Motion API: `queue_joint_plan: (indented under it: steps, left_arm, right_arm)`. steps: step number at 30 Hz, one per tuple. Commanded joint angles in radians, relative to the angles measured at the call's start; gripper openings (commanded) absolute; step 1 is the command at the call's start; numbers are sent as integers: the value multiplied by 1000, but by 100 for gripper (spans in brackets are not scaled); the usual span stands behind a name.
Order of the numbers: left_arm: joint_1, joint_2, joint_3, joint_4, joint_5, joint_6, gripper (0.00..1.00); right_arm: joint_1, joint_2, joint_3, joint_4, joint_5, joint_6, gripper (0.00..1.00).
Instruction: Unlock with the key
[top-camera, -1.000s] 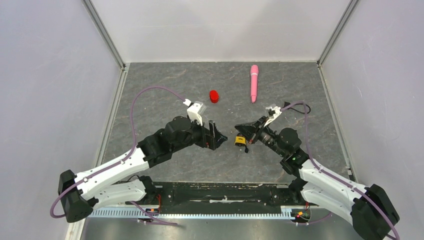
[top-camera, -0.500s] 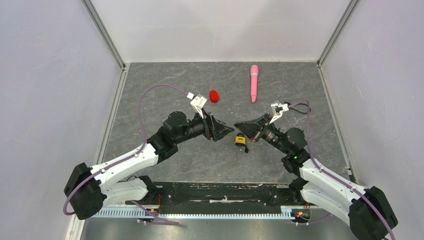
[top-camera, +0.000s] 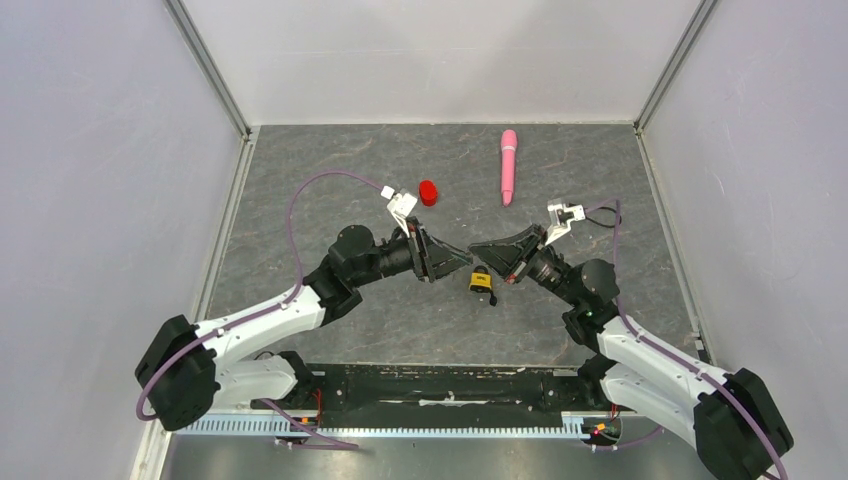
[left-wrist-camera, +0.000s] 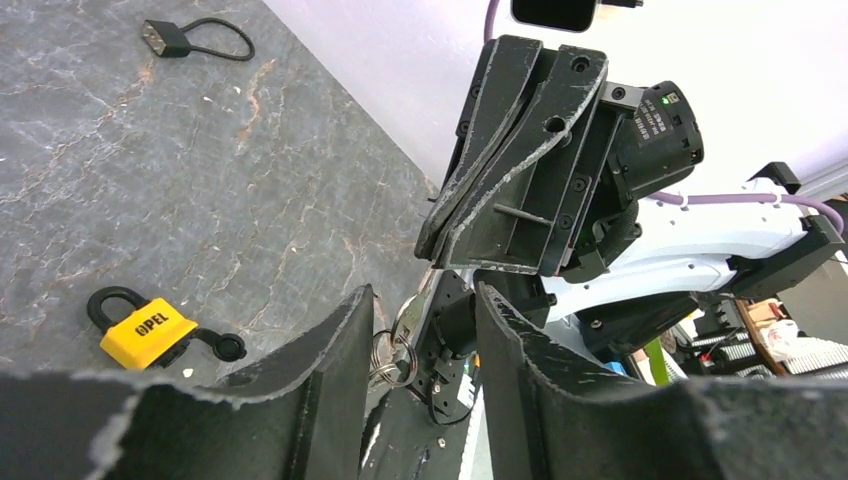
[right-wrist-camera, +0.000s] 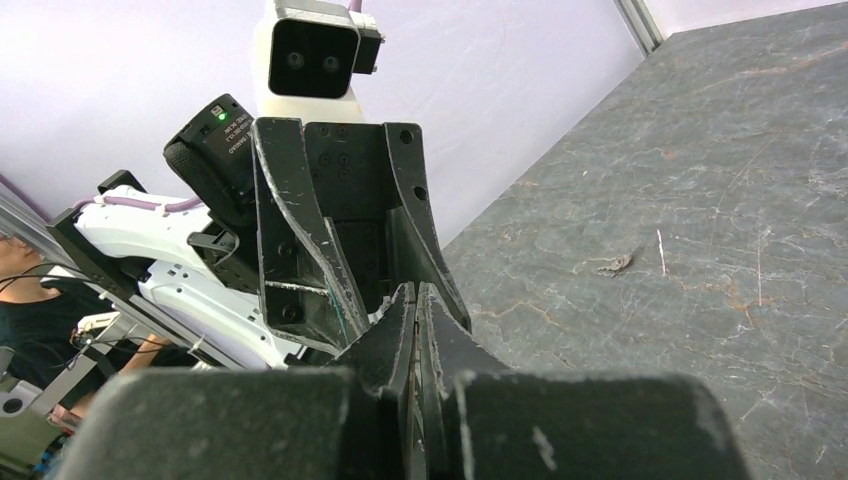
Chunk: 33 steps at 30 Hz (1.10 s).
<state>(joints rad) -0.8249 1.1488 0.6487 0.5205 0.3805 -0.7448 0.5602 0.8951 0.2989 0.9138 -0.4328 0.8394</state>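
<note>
Left pincer (left-wrist-camera: 422, 300) narrowed round key (left-wrist-camera: 408, 315), ring (left-wrist-camera: 385, 352) end toward its base.

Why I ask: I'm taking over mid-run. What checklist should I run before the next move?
1. Right end effector shut, key dangling under its tips: ok.
2. Left end effector jaws straddle the key: ok.
3. Left hold on the key: not ok, jaws stand apart.
4. Yellow padlock lies on the table, shackle closed, apart from both end effectors: ok.
5. Padlock's keyhole reachable: cannot tell.
</note>
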Motion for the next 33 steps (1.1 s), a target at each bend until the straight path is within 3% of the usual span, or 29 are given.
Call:
queue_joint_plan:
  steps: [1, 16, 29, 33]
  left_arm:
    - [3, 8, -15, 106, 40, -62, 44]
    - [3, -5, -36, 125, 54, -87, 38]
    - [3, -10, -42, 149, 57, -96, 19]
    - [3, -19, -49, 151, 53, -96, 7]
  right_arm:
    - [-7, -2, -10, 69, -17, 24, 0]
    - [-29, -7, -20, 75, -21, 35, 0]
    - [-33, 5, -33, 97, -31, 46, 0]
    - [-34, 8, -35, 97, -32, 44, 0]
